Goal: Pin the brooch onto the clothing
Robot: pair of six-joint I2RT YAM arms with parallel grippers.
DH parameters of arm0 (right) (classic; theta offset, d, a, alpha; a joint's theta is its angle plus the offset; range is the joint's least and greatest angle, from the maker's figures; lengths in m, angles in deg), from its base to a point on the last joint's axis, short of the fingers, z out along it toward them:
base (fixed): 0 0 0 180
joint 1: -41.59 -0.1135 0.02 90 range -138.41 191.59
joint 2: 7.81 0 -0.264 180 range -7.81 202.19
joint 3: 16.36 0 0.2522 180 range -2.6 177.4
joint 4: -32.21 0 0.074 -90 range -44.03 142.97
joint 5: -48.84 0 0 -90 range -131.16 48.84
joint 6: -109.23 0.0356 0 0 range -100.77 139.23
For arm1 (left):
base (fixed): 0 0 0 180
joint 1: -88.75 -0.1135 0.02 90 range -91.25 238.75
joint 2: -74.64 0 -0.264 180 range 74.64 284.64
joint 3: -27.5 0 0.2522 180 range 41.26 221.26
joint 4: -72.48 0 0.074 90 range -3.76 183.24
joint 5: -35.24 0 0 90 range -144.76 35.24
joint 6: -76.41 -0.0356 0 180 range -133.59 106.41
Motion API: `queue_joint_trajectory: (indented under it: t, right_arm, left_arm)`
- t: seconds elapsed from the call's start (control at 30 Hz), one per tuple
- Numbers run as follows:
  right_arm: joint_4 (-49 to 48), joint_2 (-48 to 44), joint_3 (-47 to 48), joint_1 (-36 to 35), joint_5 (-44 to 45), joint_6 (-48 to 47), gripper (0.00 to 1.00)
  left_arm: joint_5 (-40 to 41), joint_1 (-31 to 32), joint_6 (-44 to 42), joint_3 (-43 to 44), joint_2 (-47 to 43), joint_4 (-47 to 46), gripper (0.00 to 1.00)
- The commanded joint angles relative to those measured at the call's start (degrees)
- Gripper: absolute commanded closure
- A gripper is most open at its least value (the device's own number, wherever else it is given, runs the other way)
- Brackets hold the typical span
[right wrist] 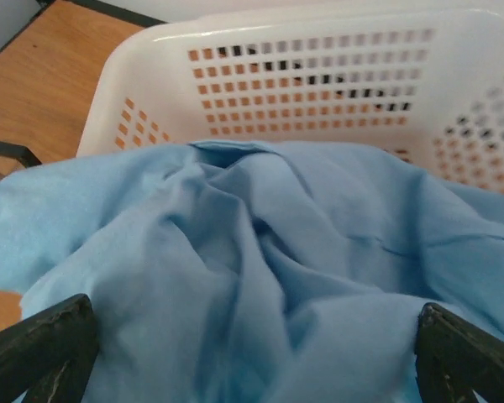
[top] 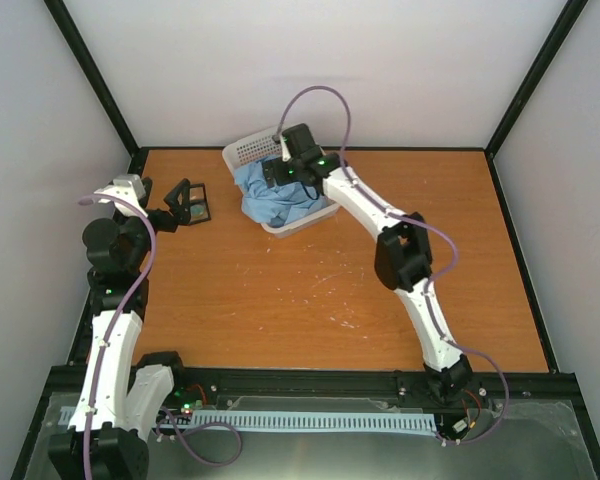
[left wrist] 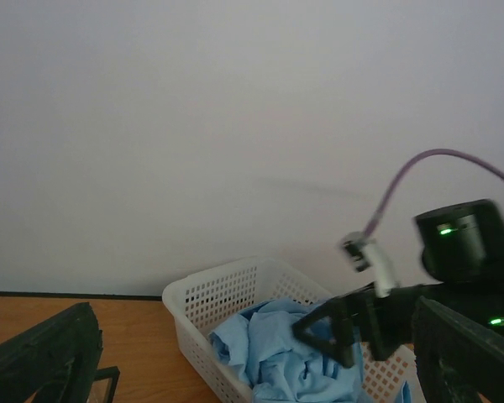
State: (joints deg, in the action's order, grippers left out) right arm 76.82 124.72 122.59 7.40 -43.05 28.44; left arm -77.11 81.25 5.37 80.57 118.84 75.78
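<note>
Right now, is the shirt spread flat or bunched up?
Bunched up: the shirt lies crumpled in the white basket, folds piled, one edge spilling over the rim.

light blue shirt [top: 273,202] crumpled in a heap in the white mesh basket [top: 248,150], folds bunched, one side spilling over the basket's left rim. brooch [top: 196,211] just a faint greenish speck at the small black box [top: 185,204], well left of the shirt.

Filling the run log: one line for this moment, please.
right tool open over shirt in basket | left tool open near black box
</note>
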Motion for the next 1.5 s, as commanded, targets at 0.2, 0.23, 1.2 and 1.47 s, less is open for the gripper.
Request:
queue_joint_trajectory:
  t: [0.2,0.23,1.2,1.47]
  right_arm:
    - [16.2,17.3,15.3,-2.3,9.7,-0.6,0.09]
    - [17.2,17.9,15.2,-2.0,9.8,-0.6,0.15]
    - [-5.7,-11.9,-39.0,41.2,20.0,-1.9,0.97]
    - [-3.4,-9.7,-34.4,47.5,23.2,-5.2,0.97]
  left_arm:
    - [-2.0,-0.6,-0.3,0.4,0.7,-2.1,0.0]
    - [-2.0,-0.6,-0.3,0.5,0.7,-2.2,0.0]
    - [-1.8,2.0,-0.3,0.4,1.4,-2.5,0.0]
    - [-1.6,2.9,-0.4,0.4,2.5,-2.8,0.0]
